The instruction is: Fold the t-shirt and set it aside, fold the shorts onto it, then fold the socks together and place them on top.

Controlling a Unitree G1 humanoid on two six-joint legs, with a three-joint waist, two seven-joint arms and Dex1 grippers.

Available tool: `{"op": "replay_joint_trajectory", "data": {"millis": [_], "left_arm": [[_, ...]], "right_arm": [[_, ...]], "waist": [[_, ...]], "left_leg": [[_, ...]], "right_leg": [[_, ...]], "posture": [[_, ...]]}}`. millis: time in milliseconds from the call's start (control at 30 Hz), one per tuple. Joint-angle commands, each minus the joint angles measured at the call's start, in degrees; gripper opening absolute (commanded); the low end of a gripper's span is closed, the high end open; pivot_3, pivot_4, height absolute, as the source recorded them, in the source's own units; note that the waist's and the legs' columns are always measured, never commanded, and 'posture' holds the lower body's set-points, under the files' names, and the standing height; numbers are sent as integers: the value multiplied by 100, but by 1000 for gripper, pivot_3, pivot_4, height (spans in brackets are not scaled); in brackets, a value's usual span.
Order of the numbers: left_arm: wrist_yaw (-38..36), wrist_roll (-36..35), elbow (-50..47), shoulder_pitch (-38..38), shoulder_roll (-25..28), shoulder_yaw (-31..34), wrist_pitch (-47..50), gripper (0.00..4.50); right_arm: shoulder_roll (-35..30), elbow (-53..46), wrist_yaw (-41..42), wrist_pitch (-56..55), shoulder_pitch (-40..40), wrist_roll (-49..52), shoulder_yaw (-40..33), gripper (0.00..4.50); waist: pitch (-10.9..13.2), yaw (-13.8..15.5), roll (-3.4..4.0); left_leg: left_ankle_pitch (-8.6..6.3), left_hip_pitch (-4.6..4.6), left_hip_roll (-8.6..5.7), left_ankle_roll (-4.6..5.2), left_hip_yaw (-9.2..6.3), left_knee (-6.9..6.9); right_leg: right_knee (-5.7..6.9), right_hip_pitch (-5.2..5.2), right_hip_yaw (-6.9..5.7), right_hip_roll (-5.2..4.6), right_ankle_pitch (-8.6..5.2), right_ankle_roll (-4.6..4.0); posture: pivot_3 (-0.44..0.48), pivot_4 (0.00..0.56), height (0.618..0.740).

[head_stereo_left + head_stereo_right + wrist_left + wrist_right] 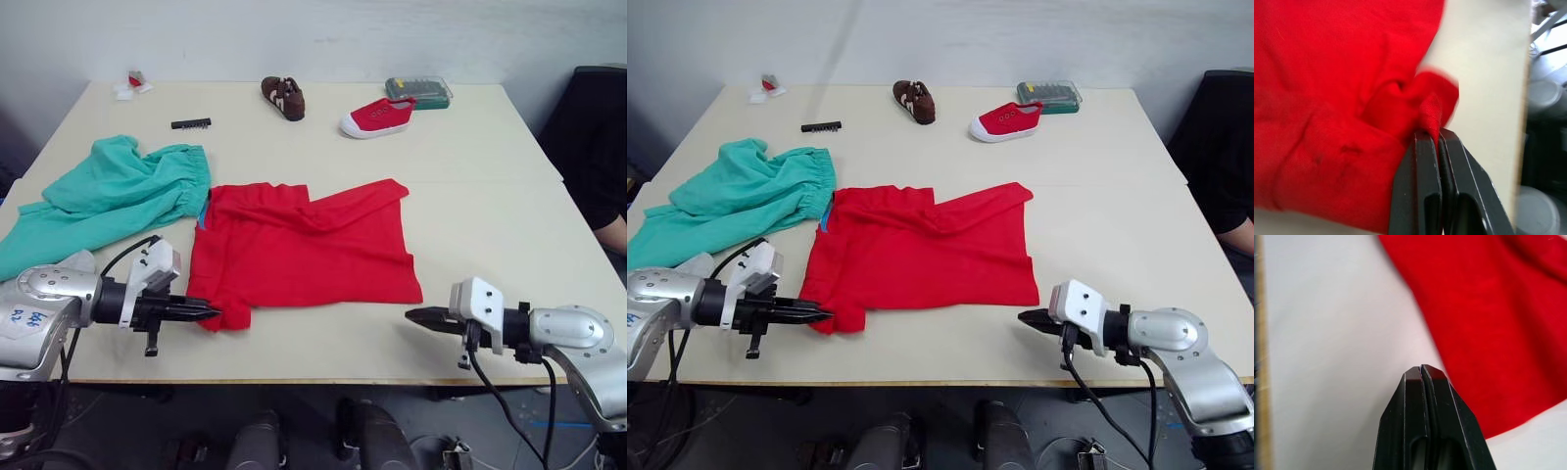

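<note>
Left wrist view | left claw pinching t-shirt hem | right claw clenched, empty

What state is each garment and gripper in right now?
t-shirt: partly folded, flat on table, near-left corner pinched.
shorts: unfolded, bunched, left of t-shirt.
left gripper: shut on t-shirt corner.
right gripper: shut, empty, just off the t-shirt's near-right corner.

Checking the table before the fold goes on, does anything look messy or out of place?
The t-shirt lies partly folded and askew, its near-left corner bunched where the left gripper pinches it. The shorts lie crumpled, one leg trailing toward the table's left edge. A brown shoe and a red shoe lie unpaired.
</note>
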Motion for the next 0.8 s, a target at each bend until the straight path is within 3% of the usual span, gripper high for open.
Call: {"op": "replay_joint_trajectory", "data": {"millis": [33,167,367,467,567,800], "left_arm": [[16,66,-153,462,206,236,-282,0],[4,117,-92,832,337,300,-568,0],[215,129,84,812,287,197,-678,0],[188,43,209,841,330,285,-660,661],[17,-36,244,1079,493,543,-676,1607],[-70,-218,289,2048,646,1601,-365,3753]], "right_arm": [[-174,-356,160,-372,519,12,-336,29],[-183,-540,141,-417,937,97,-480,29],[-50,-636,-60,-342,1013,122,-438,29],[4,-700,-117,-286,1007,137,-407,0],[23,-750,-151,-245,985,160,-398,0],[58,-824,-170,0,730,469,-390,0]], "waist": [[0,11,0],[0,14,0],[0,3,0],[0,9,0],[0,-7,0],[2,-10,3]], "left_leg": [[-6,1,1,8,-2,-1],[-3,12,2,1,-3,-40],[-1,20,4,-1,-3,-40],[-1,19,5,-1,-5,-44],[-2,18,5,-1,-3,-45],[-4,19,7,-4,-5,-46]], "right_leg": [[0,0,-1,0,-1,-2],[-8,-2,-3,1,-11,-19],[-5,1,-3,2,-12,-20],[-5,0,-4,3,-13,-22],[-6,-2,-4,3,-14,-24],[-6,-4,-4,2,-16,-27]], "posture": [[0,150,740],[0,150,740],[0,150,740],[0,150,740],[0,150,740],[0,150,740]]}}
